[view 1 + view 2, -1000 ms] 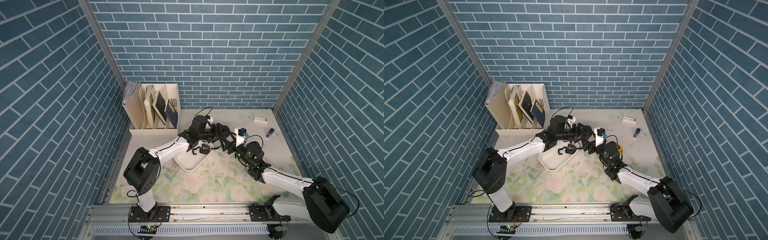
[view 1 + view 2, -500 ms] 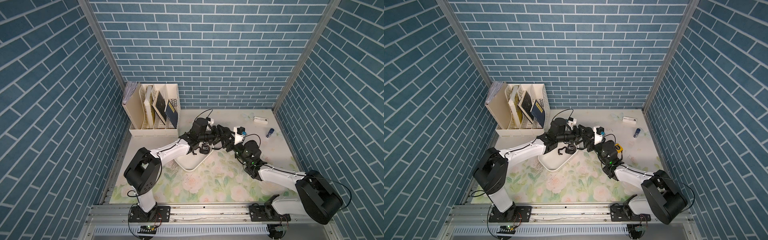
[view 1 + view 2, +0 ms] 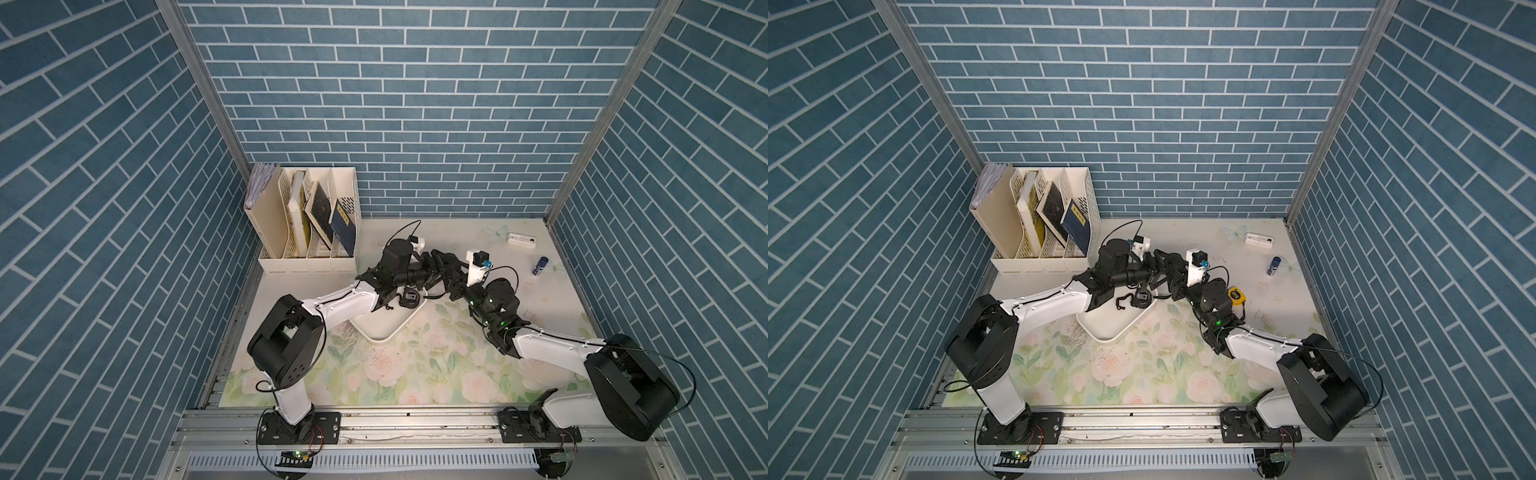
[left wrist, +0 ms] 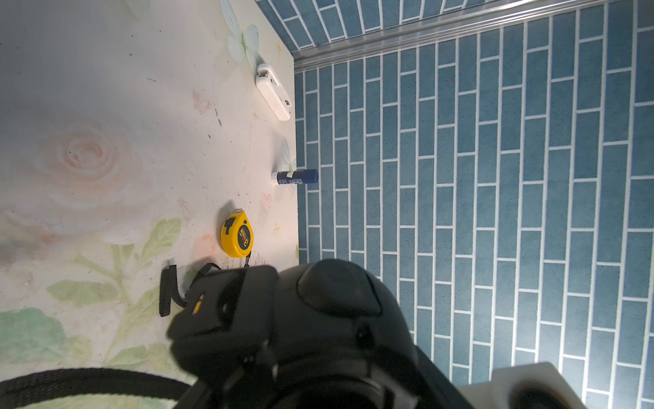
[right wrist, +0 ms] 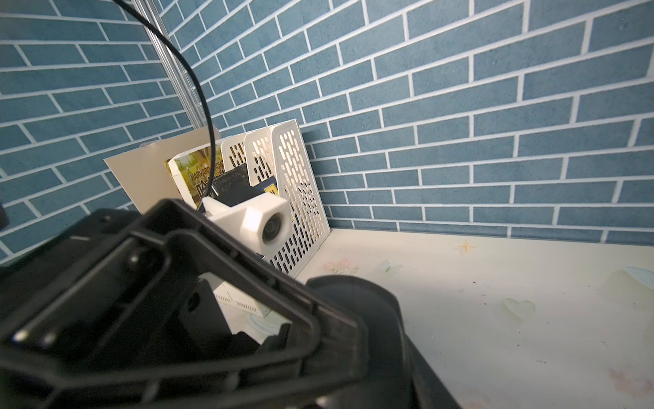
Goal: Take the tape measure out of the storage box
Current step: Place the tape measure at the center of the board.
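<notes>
Left wrist view: yellow plastic tape measure (image 4: pixel 237 233) lies on floral worktop (image 4: pixel 106 177), outside shallow white plastic storage box (image 3: pixel 1113 326); left tool (image 3: pixel 434 270) and right tool (image 3: pixel 451 276) meet near its far edge, grip state indeterminable

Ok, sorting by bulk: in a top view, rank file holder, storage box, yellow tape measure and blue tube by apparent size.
File holder
Storage box
Then yellow tape measure and blue tube: too alike to rank, the former partly hidden.

Bright even light, soft shadows, blurry wrist-view foregrounds.
</notes>
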Available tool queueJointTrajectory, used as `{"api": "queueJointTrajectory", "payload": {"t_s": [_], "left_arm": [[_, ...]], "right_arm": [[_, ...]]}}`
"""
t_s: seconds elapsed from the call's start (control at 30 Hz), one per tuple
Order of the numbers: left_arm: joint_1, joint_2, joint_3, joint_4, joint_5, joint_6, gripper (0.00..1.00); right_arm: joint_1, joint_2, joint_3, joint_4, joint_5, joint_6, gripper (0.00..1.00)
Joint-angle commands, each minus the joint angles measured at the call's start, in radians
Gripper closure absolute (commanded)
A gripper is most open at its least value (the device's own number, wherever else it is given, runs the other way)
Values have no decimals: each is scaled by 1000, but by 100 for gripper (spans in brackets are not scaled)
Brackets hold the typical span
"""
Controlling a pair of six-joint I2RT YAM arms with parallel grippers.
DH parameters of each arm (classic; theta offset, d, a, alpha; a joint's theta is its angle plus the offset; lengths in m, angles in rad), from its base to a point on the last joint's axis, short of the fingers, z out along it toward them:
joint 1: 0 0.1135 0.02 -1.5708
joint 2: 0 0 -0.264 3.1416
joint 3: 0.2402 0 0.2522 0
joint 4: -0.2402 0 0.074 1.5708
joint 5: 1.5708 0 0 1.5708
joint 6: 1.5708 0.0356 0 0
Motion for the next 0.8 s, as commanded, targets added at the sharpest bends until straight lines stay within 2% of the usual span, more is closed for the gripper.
{"api": "queueJointTrajectory", "payload": {"t_s": [0.0, 0.03, 0.07, 0.2, 0.37, 0.53, 0.67, 0.77], "left_arm": [[-10, -47, 1, 76, 41, 3, 75], [-10, -50, 3, 72, 39, 8, 66], [-10, -50, 6, 66, 38, 12, 59], [-8, -53, 5, 70, 37, 16, 43], [-7, -52, 7, 71, 39, 19, 19], [-6, -46, 10, 69, 44, 19, 6], [-2, -50, 15, 49, 41, 23, 2], [5, -57, 25, -16, 29, 49, 1]], "right_arm": [[5, 4, 38, 14, 0, -33, 93], [4, 0, 37, 8, 0, -32, 99], [4, -4, 38, 4, 3, -30, 100], [5, -20, 40, -20, 12, -27, 100], [5, -43, 37, -32, 12, -28, 100], [5, -54, 33, -33, 10, -30, 100], [5, -66, 36, -48, 21, -36, 100], [7, -95, 41, -99, 77, -65, 100]]}}
